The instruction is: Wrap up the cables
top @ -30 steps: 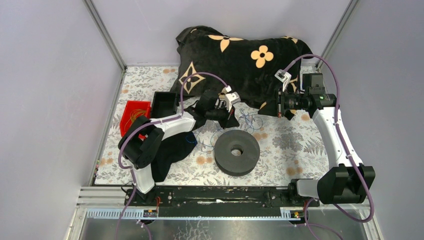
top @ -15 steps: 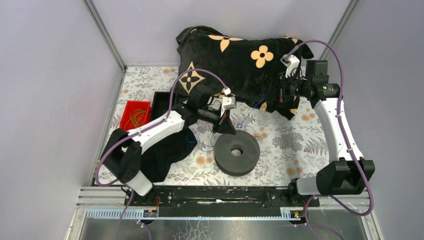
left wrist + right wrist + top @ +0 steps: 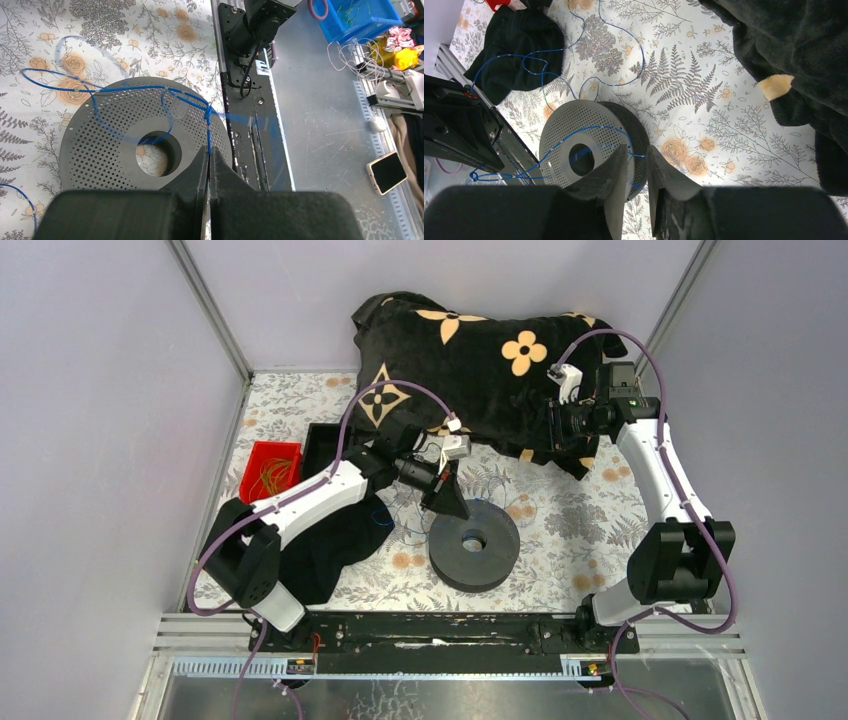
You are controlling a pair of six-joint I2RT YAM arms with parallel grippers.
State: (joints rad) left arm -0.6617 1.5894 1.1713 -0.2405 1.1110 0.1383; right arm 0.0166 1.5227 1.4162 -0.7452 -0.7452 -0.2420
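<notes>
Over floral tablecloth [image 3: 600, 530]: spool [image 3: 497, 546], cables [image 3: 208, 112]; grey walls [image 3: 100, 390].

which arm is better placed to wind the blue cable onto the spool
Left. The left claw is shut on the cable over the spool; the right claw is open, off by the blanket.

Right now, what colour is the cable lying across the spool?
Blue. The cable shows best in the left wrist view, crossing the grey perforated spool.
</notes>
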